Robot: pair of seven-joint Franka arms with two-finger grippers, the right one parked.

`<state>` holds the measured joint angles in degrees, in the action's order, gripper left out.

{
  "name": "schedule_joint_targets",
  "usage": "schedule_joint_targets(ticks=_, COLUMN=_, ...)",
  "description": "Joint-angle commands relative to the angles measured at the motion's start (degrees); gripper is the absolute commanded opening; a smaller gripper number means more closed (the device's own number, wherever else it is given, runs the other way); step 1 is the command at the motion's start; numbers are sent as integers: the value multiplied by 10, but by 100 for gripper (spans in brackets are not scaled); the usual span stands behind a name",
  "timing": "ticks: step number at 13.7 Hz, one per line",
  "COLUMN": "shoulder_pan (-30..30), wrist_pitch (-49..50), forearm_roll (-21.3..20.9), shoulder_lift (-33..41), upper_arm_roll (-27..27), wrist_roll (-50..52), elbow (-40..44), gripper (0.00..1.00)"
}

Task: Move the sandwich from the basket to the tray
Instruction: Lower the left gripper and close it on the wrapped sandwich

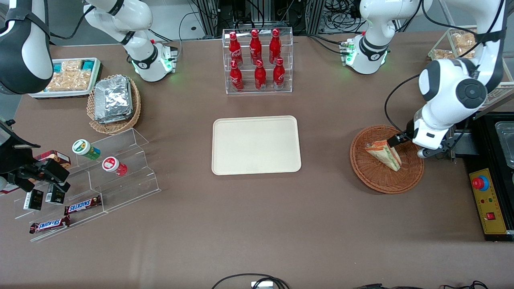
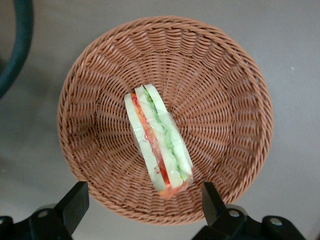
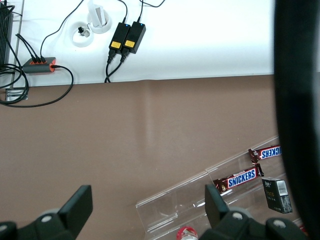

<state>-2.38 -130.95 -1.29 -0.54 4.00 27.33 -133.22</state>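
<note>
The sandwich point(image 1: 384, 154) is a wedge with green, orange and red filling. It stands on edge in the round reddish-brown basket point(image 1: 377, 176) toward the working arm's end of the table. My left gripper point(image 1: 409, 146) hovers over the basket's rim, beside the sandwich, open and empty. In the left wrist view the sandwich point(image 2: 157, 142) lies in the middle of the basket point(image 2: 225, 100), and the gripper point(image 2: 144, 207) has its black fingers point(image 2: 75, 204) spread wide just off the sandwich's end, not touching it. The cream-beige tray point(image 1: 256, 145) lies bare at the table's middle.
A clear rack of red bottles point(image 1: 257, 60) stands farther from the camera than the tray. A tan basket of foil packets point(image 1: 113, 102), a white snack tray point(image 1: 70, 77) and an acrylic stand point(image 1: 92, 176) lie toward the parked arm's end. A control box point(image 1: 488, 202) lies beside the basket.
</note>
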Motion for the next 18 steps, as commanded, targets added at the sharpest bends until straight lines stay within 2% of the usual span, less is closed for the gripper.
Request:
schedule_joint_targets(ticks=1, shoulder_pan=11, wrist_pitch=-49, forearm_roll=-11, shoulder_lift=-24, upper_arm_roll=-1, wrist_roll=82, elbow=-17, gripper=100)
schedule_joint_targets(ticks=12, shoulder_pan=11, wrist_pitch=-185, forearm_roll=-23, shoulder_lift=-107, upper_arm_roll=-1, wrist_roll=201, elbow=-62, gripper=100)
schedule_joint_targets(ticks=13, shoulder_pan=18, wrist_pitch=-189, forearm_roll=-23, shoulder_lift=-111, upper_arm_roll=-1, wrist_roll=208, elbow=-61, gripper=95)
schedule_joint_targets(ticks=15, shoulder_pan=21, wrist_pitch=-189, forearm_roll=-23, shoulder_lift=-116, upper_arm_roll=-2, wrist_roll=223, elbow=-60, gripper=27)
schedule_joint_targets(ticks=16, shoulder_pan=21, wrist_pitch=-189, forearm_roll=-24, shoulder_lift=-118, upper_arm_roll=-2, wrist_roll=224, elbow=-58, gripper=1)
schedule_joint_targets(ticks=18, shoulder_pan=21, wrist_pitch=-189, forearm_roll=-31, shoulder_lift=-124, upper_arm_roll=-2, wrist_roll=226, elbow=-57, gripper=0)
